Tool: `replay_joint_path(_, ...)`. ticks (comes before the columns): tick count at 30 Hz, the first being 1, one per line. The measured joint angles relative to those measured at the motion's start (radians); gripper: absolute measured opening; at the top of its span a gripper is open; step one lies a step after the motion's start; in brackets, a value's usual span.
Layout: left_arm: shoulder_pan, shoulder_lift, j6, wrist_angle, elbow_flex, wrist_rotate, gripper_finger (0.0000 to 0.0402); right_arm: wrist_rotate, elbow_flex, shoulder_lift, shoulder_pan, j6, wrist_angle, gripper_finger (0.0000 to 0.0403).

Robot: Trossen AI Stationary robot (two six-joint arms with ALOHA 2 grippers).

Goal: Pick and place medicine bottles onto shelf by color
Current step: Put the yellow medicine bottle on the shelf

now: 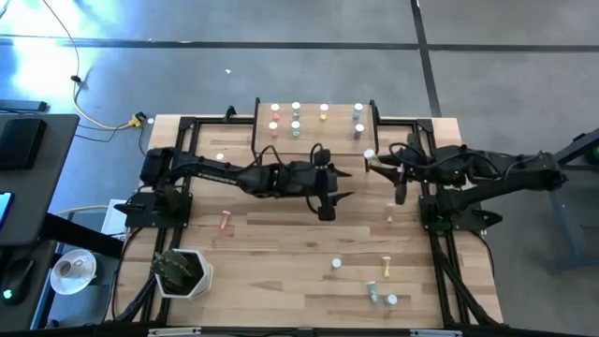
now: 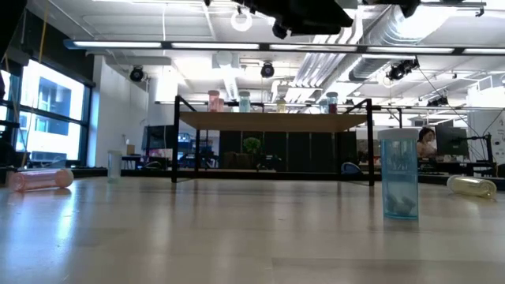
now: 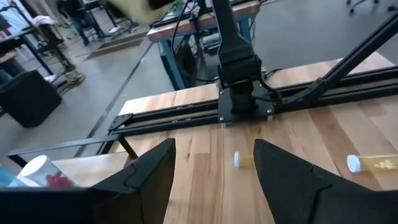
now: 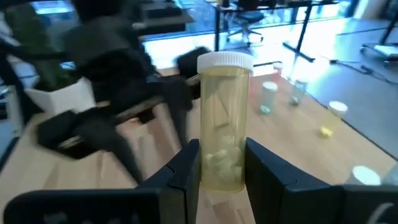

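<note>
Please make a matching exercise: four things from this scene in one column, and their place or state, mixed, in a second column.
1. left gripper
2. yellow bottle
3. pink bottle
4. shelf

a. lying on the table
b. held in the right gripper
c. open, empty
d. carries standing bottles

Pairs: 1-c, 2-b, 3-a, 4-d

left end effector (image 1: 339,194) open, right end effector (image 1: 382,165) gripping

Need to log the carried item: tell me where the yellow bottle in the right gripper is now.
The yellow bottle is clamped in the right gripper, seen in the high view on the table's right side, beside the shelf at its right front corner.
</note>
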State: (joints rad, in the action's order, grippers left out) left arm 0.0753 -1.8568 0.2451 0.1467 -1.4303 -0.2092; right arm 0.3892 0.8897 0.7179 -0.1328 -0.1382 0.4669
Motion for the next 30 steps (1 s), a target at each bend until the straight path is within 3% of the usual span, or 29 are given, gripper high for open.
replay_joint_path(3, 0.020, 0.000, -0.006, 0.012, 0.000, 0.057, 0.0207, 0.005, 0.009, -0.020, -0.044, 0.026, -0.003, 0.0089)
replay_joint_path(7, 0.037, 0.000, -0.033, 0.015, 0.000, 0.112, 0.0207, 0.098, 0.009, -0.055, -0.103, 0.031, 0.018, 0.0089)
replay_joint_path(18, 0.042, 0.000, -0.032, 0.028, 0.000, 0.122, 0.0207, 0.126, 0.009, -0.121, -0.145, 0.066, 0.012, 0.0089)
replay_joint_path(24, 0.042, 0.000, -0.007, 0.146, 0.000, 0.119, 0.0207, 0.122, 0.009, -0.204, -0.145, 0.170, -0.083, 0.0089)
replay_joint_path(30, 0.042, 0.000, -0.007, 0.354, 0.000, 0.137, 0.0207, 0.044, -0.013, -0.240, -0.145, 0.183, -0.081, 0.0089)
